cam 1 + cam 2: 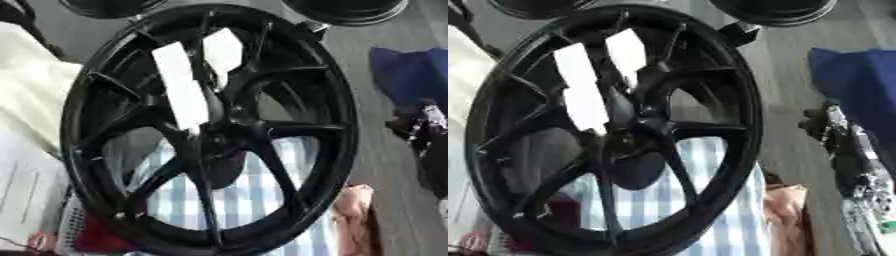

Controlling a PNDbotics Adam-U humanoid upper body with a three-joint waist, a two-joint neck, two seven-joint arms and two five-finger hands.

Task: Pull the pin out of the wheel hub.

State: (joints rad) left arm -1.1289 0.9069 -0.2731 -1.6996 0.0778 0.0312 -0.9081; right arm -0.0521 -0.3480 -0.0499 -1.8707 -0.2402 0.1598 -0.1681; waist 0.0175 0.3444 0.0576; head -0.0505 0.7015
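Wheel hub (210, 135) upright; pin seemingly hidden.

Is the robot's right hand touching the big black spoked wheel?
Apart. The right eye view shows grey floor between the right hand and the black spoked wheel.

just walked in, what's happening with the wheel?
A big black wheel fills the view, standing close to the camera, with white labels on its spokes. Blue checked cloth shows through the lower gaps. The robot's right arm sits at the right edge, clear of the wheel; its hand can be made out. No left hand in view. Nothing is touching the hub, and no pin can be picked out.
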